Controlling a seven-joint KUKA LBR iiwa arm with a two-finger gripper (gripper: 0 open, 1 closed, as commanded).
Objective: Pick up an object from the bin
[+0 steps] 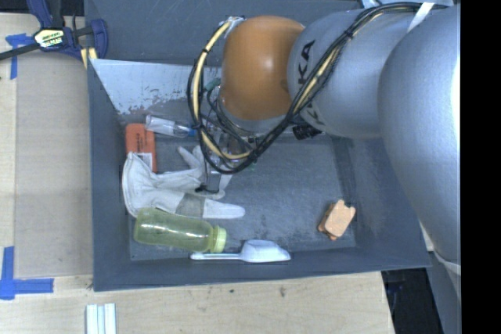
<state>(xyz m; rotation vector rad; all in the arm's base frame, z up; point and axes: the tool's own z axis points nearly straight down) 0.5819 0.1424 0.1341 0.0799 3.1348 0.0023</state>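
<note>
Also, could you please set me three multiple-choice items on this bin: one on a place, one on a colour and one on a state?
1. Where in the bin is the tan chunk? A) right side, alone B) left corner C) on the rim
2. What colour is the bottle? A) blue B) yellow-green C) red
3. How is the bottle placed? A) upright B) on its side C) lifted clear

Answers: 1 A, it sits apart at the right; 2 B, its body looks yellow-green; 3 B, it lies flat on the floor.
</note>
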